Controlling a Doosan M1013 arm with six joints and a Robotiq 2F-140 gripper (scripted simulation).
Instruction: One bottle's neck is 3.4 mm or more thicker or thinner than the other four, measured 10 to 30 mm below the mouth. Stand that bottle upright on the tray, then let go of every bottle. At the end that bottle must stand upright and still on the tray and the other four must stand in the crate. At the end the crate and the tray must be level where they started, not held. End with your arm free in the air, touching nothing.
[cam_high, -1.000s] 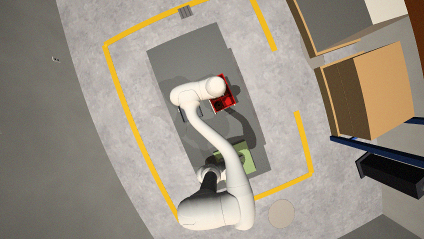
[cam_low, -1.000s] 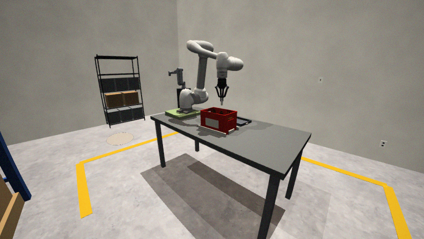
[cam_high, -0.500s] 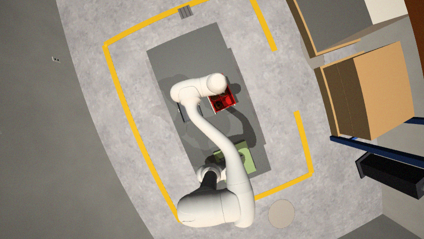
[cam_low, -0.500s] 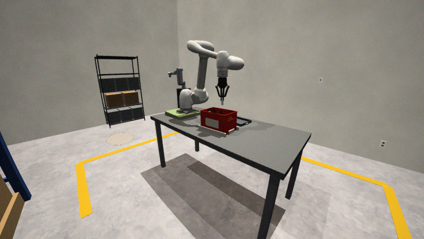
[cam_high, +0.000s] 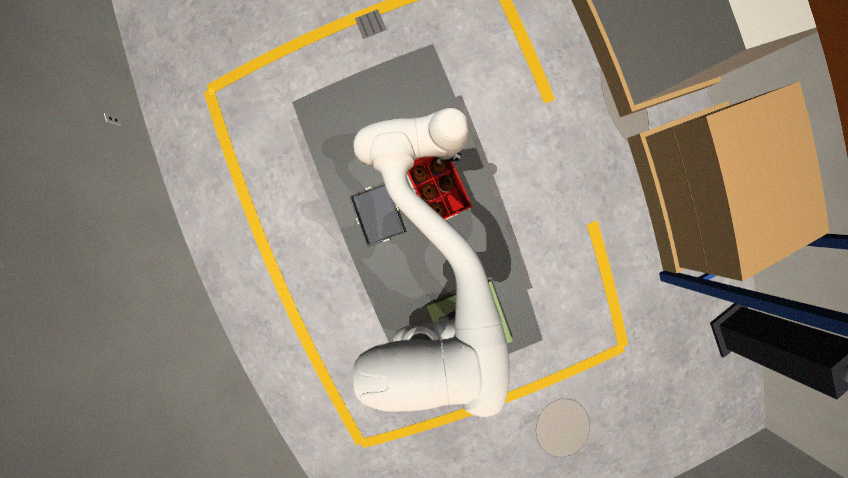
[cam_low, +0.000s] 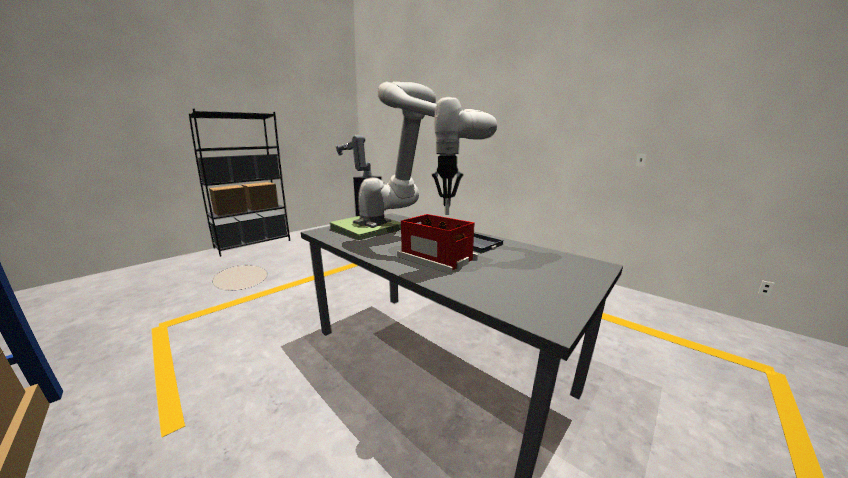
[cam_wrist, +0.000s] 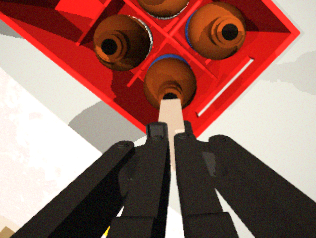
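The red crate stands on the table with several brown bottles upright in its compartments; one compartment is empty. The wrist view shows a near-corner bottle, a left bottle, a right bottle and part of a far bottle. Neck differences cannot be judged. The dark tray beside the crate is empty. My gripper is shut with nothing seen held. It points down above the crate, its pale tips overlapping the corner bottle's mouth in the wrist view.
The grey table carries the crate, the tray and the green base plate under the arm. Pale strips lie along the crate's foot. The arm passes over the space between tray and crate in the overhead view.
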